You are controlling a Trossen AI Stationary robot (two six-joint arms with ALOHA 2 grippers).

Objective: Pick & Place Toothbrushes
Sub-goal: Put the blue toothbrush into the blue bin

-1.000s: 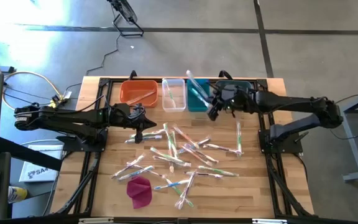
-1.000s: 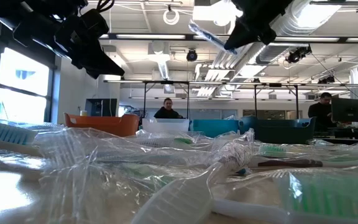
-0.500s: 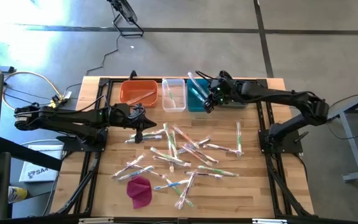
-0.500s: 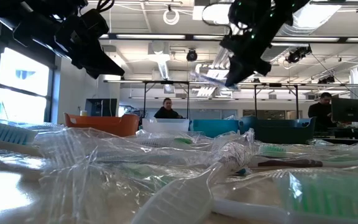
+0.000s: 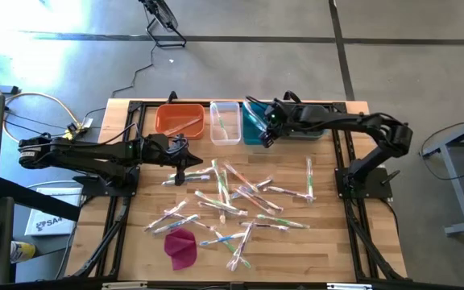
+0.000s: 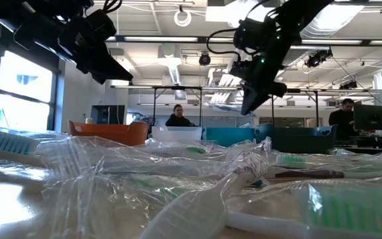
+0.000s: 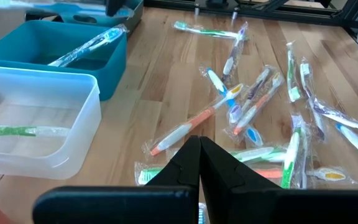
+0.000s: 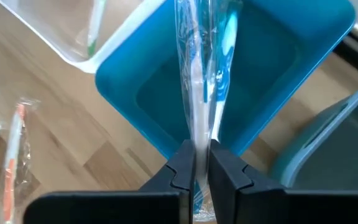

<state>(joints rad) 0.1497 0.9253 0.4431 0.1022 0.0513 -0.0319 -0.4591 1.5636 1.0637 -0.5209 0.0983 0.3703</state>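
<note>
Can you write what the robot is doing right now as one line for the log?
right gripper: jaws shut on blue toothbrush, over teal bin | left gripper: shut, empty, waiting | loose toothbrushes on table

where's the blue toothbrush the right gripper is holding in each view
High view: blue toothbrush at the right gripper, over the teal bin.
Low view: pale wrapped stick left of that gripper, above the teal bin.
Left wrist view: top left edge, above the teal bin.
Right wrist view: centre, pinched over it.
Shared landmark: the teal bin.
</note>
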